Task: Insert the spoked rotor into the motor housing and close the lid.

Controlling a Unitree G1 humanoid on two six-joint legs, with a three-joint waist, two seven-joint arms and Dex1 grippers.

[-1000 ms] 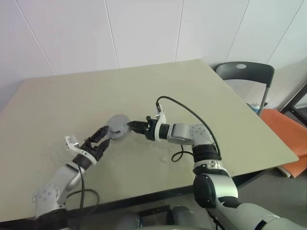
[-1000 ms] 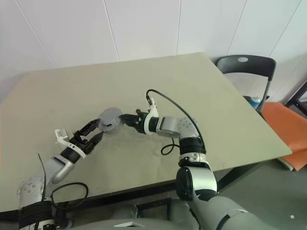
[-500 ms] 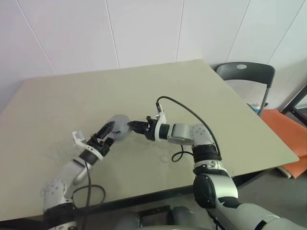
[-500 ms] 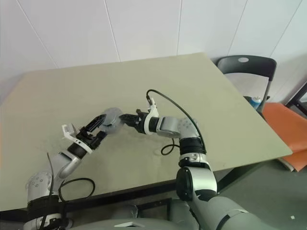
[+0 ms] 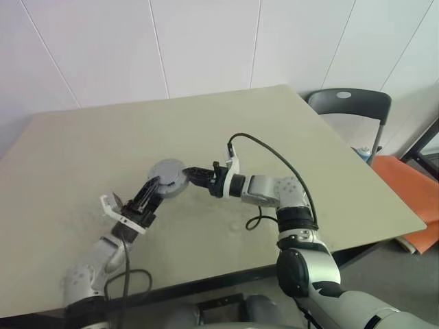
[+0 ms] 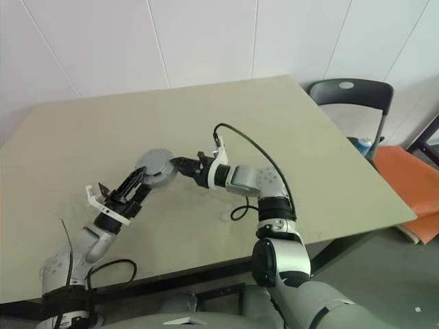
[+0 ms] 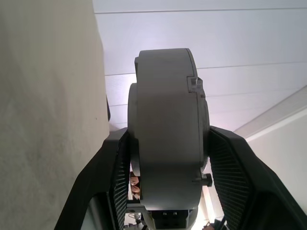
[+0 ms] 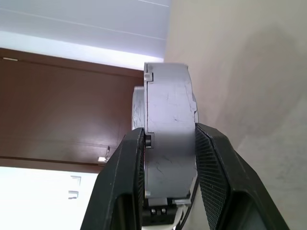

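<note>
**Both grippers on the grey motor above the table**

A second ago our left gripper (image 5: 159,186) stood wide beside the grey disc, its fingers splayed short of the rim. Half a second ago it had drawn in toward the disc. Now its two black fingers (image 7: 115,167) lie on either flat face of the motor housing (image 5: 169,178), and in the left wrist view both pads sit against the grey body. The left forearm has also swung in, so the gripper now reaches up and to the right toward the disc. Our right gripper (image 5: 192,174) has kept its place and its grip: it clamps the housing from the opposite side, one finger (image 8: 122,177) on each face, as the right wrist view shows.

The housing hangs held between the two grippers, above the middle of the table (image 5: 82,151), not resting on it. It looks closed: we see only grey metal, no copper windings and no spoked ring, so we cannot tell the lid apart from the body.

Around it the beige tabletop bears nothing else that we can make out. A black cable (image 5: 274,161) arcs over the right forearm. A dark chair (image 5: 350,106) stands past the far right corner, with something orange (image 5: 411,185) beside it.

The disc's broad face tilts upward toward the head camera; in both wrist views it is seen edge-on, with a small notch on its rim.
</note>
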